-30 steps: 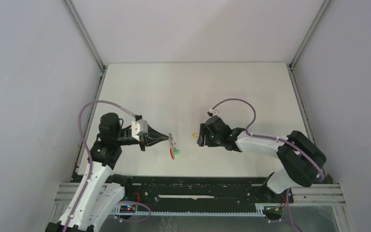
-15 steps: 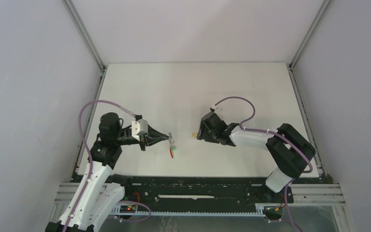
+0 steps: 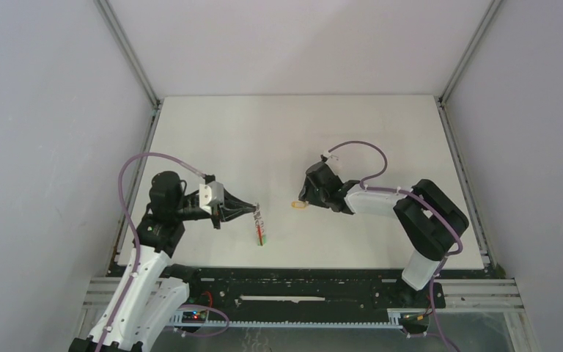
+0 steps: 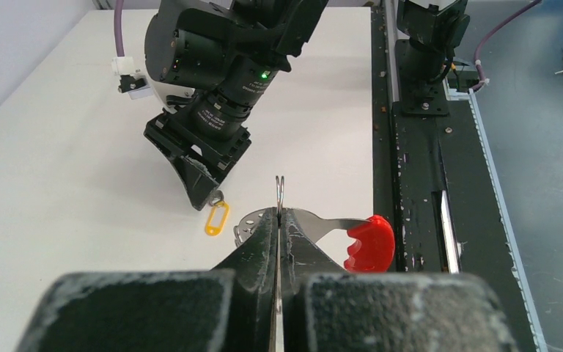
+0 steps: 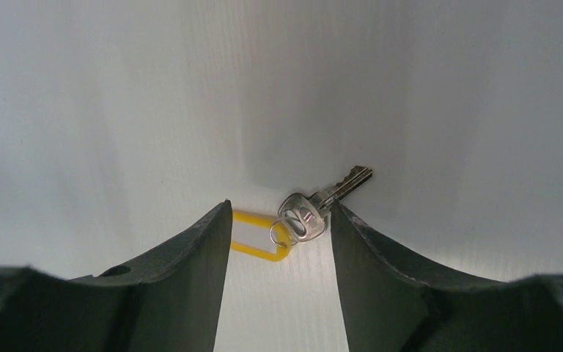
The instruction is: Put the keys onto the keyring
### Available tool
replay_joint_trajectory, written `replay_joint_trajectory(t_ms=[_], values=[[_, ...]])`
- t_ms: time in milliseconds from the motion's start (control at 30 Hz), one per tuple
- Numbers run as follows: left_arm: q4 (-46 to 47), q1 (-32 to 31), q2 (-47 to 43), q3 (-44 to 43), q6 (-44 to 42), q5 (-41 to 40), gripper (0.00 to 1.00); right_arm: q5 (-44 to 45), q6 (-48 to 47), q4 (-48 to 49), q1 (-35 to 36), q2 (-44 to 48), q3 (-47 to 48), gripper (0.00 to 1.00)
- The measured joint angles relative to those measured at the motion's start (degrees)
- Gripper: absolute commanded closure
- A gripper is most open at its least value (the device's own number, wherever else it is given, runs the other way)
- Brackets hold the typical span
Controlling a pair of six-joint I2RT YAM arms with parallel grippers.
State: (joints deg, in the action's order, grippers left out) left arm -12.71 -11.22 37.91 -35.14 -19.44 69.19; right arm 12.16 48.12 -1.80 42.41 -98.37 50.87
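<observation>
Lower centre of the top view: the thin grey metal keyring with a red curved section (image 3: 260, 229) sits left of the small silver yellow-tagged key (image 3: 297, 205) lying on the white table (image 3: 264, 139).

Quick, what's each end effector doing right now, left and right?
Left end effector: closed, holding the keyring.
Right end effector: open, one finger on each side of the yellow key, holding nothing.
</observation>
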Motion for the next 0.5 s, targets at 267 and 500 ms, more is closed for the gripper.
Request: replay_joint_trajectory(t_ms=[267,500], values=[[0.1,0.0,-0.2,0.0,0.0,0.0,1.00,4.5,-2.0,-0.8,0.2,-0.3,0.7,0.39],[0.2,0.0,-0.4,0.0,0.0,-0.1,1.00,9.9,-5.9,-2.1,6.2,0.9,0.8,0.47]])
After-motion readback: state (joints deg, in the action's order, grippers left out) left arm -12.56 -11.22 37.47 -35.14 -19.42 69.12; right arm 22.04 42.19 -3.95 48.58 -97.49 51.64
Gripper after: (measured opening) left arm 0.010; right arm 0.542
